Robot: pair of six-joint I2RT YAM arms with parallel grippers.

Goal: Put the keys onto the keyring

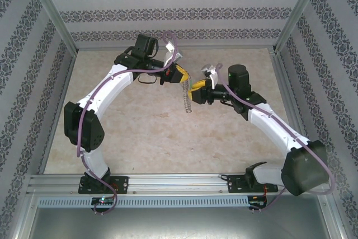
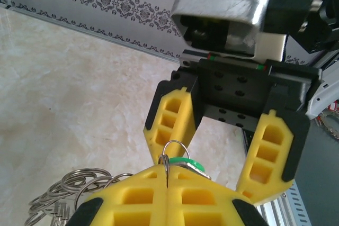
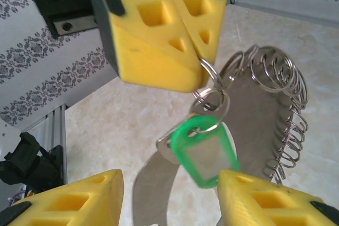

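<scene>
Left pincer (image 3: 196, 62) was clamped shut, tips pinching the small split ring (image 3: 207, 70) at the head of the keys (image 3: 204, 154). I gripped at that ring on purpose, so the green tag and the key behind it hung free below and my fingers covered nothing. I held it up off the table (image 1: 140, 132) for the same reason: gravity pulled everything straight and I had clearance all round.

Keyring (image 3: 286, 93) hung from the same spot, just behind the tag, with its many small rings fanned down one side. It was floppy and draped like a chain in the top view. From the wrist views I couldn't tell whether the keys' split ring was already threaded onto the big loop or only pinched together with it. My read was that the join wasn't confirmed, so I treated the task as unfinished.

Right pincer (image 3: 170, 175) was open, nose to nose with the left, one finger either side of the green tag and neither touching it. The gap was wider than the tag so I could come in round it without knocking it.

Likely next step was to close on the tag and steady the keys, leaving the left to manage only the ring. The risk was that the tag is slick plastic and swings freely. An off-centre squeeze could twist the split ring out of the left tips and drop the lot.
</scene>
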